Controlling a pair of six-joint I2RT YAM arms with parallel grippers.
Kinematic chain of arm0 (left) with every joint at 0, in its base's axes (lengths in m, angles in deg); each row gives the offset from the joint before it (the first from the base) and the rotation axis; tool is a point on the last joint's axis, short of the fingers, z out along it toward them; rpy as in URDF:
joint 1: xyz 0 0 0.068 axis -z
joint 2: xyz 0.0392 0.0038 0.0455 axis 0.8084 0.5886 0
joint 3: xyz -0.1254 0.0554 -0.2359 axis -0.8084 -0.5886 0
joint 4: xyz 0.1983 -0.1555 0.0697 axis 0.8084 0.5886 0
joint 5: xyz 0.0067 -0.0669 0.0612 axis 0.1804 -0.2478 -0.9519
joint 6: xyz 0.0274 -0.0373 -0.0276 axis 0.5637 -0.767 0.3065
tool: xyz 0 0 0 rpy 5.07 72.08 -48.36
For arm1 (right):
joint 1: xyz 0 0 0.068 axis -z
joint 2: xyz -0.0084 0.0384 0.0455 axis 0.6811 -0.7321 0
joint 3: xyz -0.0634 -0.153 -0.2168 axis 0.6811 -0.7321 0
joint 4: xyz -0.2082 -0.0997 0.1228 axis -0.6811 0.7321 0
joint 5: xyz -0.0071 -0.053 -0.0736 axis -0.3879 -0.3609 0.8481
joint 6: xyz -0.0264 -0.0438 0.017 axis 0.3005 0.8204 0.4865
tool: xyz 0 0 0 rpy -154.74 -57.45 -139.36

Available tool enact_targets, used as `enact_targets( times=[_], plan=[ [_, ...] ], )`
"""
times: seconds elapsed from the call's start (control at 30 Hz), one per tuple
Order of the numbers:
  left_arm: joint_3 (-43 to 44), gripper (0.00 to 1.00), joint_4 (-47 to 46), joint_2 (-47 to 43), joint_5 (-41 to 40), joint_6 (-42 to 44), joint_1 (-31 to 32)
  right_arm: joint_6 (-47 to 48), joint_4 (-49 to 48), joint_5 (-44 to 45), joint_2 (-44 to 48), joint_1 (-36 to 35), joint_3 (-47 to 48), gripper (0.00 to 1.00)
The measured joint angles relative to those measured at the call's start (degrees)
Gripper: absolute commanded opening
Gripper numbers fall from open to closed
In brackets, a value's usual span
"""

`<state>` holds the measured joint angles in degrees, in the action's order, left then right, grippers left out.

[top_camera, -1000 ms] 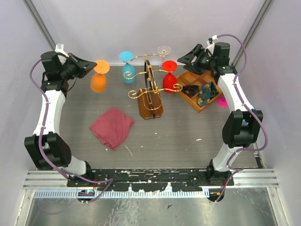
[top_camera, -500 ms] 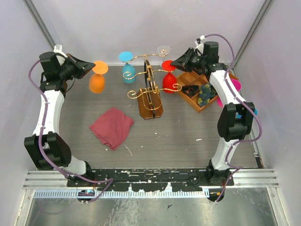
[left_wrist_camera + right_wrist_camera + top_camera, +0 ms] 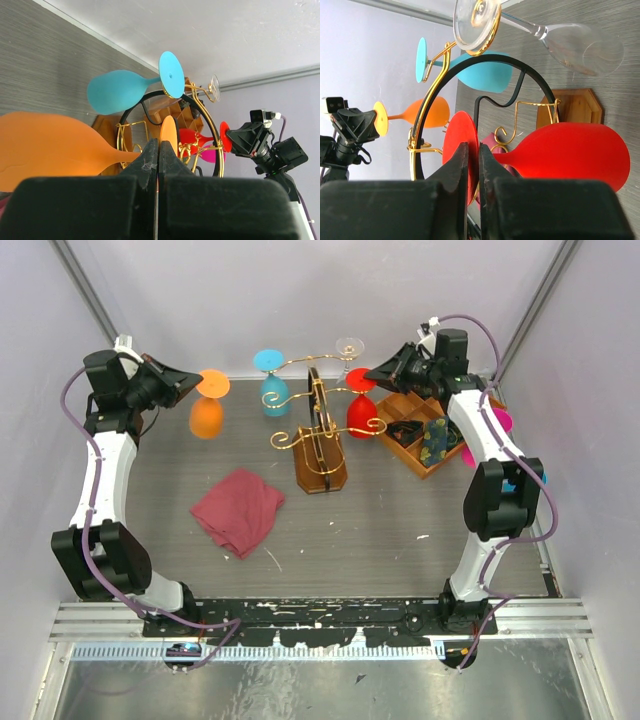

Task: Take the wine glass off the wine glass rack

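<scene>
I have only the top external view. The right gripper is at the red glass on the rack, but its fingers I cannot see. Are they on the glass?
Observer: Yes. In the right wrist view the right gripper pinches the foot rim of the red wine glass, not its stem.
Operator: And where does the left gripper hold the orange glass?
Observer: The left wrist view shows the left gripper shut on the edge of the foot of the orange wine glass.
Operator: At the back of the rack I see only a clear disc. Is it a whole glass?
Observer: Yes. The right wrist view shows a clear wine glass, stem and bowl, hung by its foot from the wine glass rack.
</scene>
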<state>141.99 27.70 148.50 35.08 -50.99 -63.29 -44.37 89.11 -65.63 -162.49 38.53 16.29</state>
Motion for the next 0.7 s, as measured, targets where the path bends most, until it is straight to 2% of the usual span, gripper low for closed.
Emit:
enact_targets(
  times=[0.2,0.33,0.4,0.5,0.6,0.7],
  plan=[
    [0.0,0.00,0.2,0.0,0.2,0.0,0.0,-0.1,-0.1,0.4,0.1,0.8,-0.8,0.32],
    [0.0,0.00,0.2,0.0,0.3,0.0,0.0,0.1,-0.7,1.0,1.1,1.5,-1.3,0.36],
    [0.0,0.00,0.2,0.0,0.3,0.0,0.0,0.1,-0.9,1.2,1.8,1.9,-1.6,0.33],
    [0.0,0.00,0.2,0.0,0.3,0.0,0.0,0.1,-1.4,1.3,2.7,2.3,-1.9,0.15],
    [0.0,0.00,0.2,0.0,0.4,-0.1,0.0,0.0,-2.5,1.0,3.4,2.5,-2.5,0.04],
    [0.0,0.00,0.2,0.0,0.4,-0.1,0.0,-0.2,-3.7,0.2,3.4,2.5,-3.0,0.01]
  ],
)
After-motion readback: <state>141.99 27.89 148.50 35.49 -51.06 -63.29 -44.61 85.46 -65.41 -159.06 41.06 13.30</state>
